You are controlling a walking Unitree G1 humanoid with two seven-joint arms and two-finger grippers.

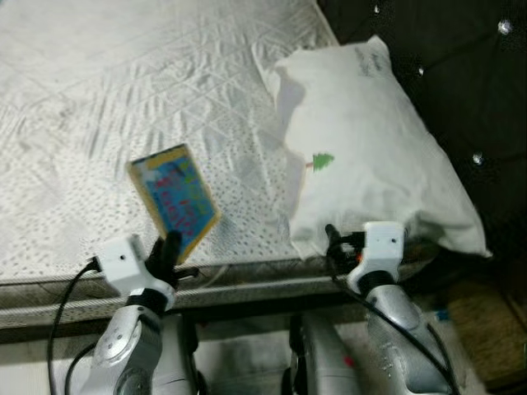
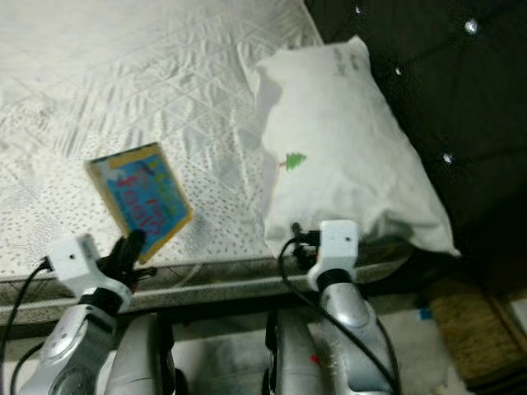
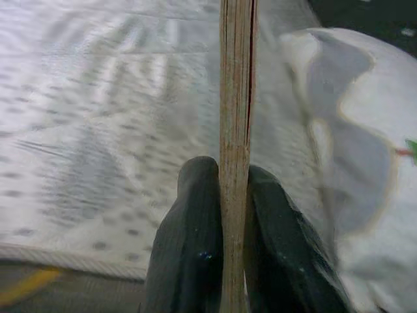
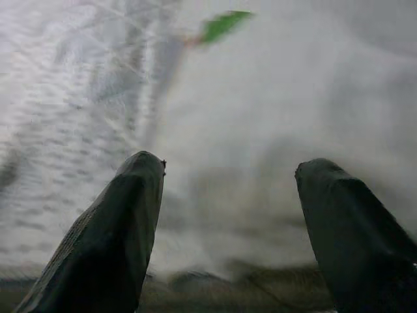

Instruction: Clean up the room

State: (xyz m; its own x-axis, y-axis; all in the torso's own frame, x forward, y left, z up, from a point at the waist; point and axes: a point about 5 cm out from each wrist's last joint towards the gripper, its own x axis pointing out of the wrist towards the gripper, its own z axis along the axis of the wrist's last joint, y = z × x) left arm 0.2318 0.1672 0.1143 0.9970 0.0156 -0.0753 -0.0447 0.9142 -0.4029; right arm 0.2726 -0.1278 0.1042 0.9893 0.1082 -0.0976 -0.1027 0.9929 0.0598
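A thin book (image 1: 174,197) with a blue and yellow cover is held upright and tilted over the near edge of the white quilted bed (image 1: 123,90). My left gripper (image 1: 170,247) is shut on its lower corner; the left wrist view shows the book's edge (image 3: 234,130) pinched between both black fingers (image 3: 189,248). A white pillow (image 1: 362,148) with a small green tree print lies at the bed's right end. My right gripper (image 1: 332,240) is open just in front of the pillow's near corner (image 4: 260,130), with nothing between its fingers (image 4: 117,222).
A dark tufted headboard (image 1: 461,74) with shiny studs runs along the right. The mattress's front edge (image 1: 247,276) lies just before both arms. A brown woven mat (image 1: 486,321) lies on the floor at the lower right.
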